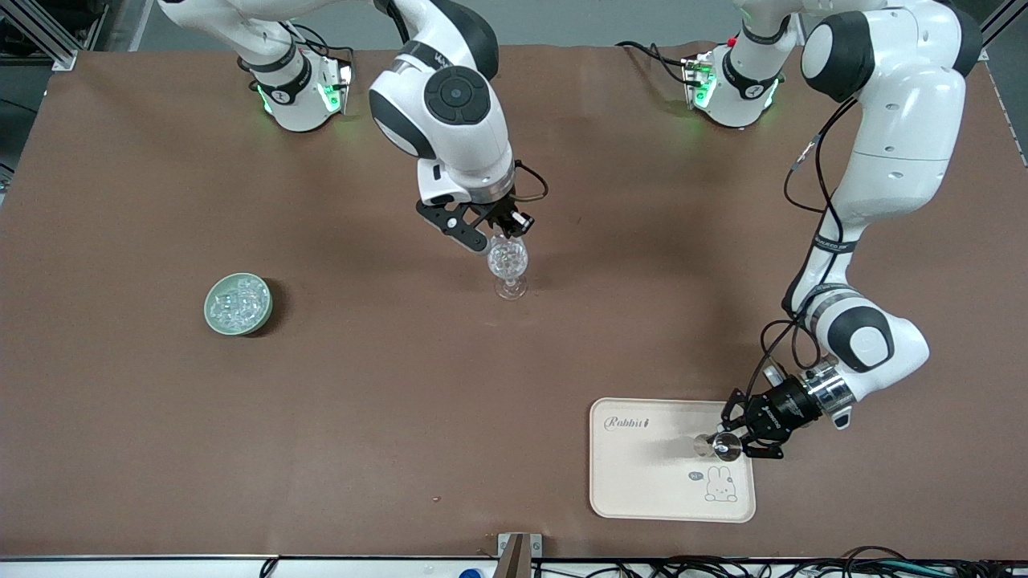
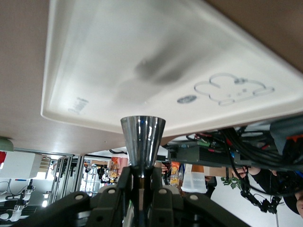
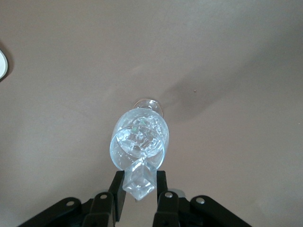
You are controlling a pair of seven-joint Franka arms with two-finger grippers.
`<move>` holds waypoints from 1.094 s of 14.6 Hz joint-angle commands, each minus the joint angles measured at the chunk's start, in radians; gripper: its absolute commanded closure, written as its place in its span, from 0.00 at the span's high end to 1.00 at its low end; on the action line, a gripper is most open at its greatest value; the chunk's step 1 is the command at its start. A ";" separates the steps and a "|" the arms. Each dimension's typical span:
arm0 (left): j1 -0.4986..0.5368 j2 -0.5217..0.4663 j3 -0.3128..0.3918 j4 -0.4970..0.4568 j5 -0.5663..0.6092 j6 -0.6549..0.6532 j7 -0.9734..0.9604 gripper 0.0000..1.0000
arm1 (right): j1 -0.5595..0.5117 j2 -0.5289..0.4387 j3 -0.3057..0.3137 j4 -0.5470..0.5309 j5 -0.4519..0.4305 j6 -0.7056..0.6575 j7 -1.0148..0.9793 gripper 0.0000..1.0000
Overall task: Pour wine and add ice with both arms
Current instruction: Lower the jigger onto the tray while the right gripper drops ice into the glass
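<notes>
Ice-adding step in hand. The right pincer (image 1: 504,233), at frame centre, grips a clear ice cube (image 3: 139,182) over the rim of the stemmed glass (image 1: 508,263), already heaped with glassy ice. Next: release squarely above the bowl. The left pincer (image 1: 735,441), lower right, clamps a steel jigger (image 2: 142,140) over the cream tray (image 1: 642,482). The green ice dish (image 1: 238,304) sits mid-left on the tabletop.

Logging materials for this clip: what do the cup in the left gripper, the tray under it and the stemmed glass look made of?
Cup: polished metal, mirror-like reflections. Tray: matte cream, probably plastic or melamine, with a printed rabbit. Stemmed glass: clear, glass or acrylic, packed with ice.
</notes>
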 commanded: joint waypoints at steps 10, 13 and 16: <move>0.042 -0.006 0.036 0.009 -0.079 -0.090 0.150 1.00 | 0.037 0.060 0.004 0.012 -0.047 0.030 0.049 0.10; 0.046 -0.062 0.133 -0.003 0.094 -0.284 0.153 1.00 | 0.039 0.066 0.004 0.014 -0.047 0.030 0.049 0.17; 0.049 -0.091 0.180 -0.003 0.236 -0.409 0.157 1.00 | 0.034 0.066 0.005 0.017 -0.044 0.030 0.048 0.36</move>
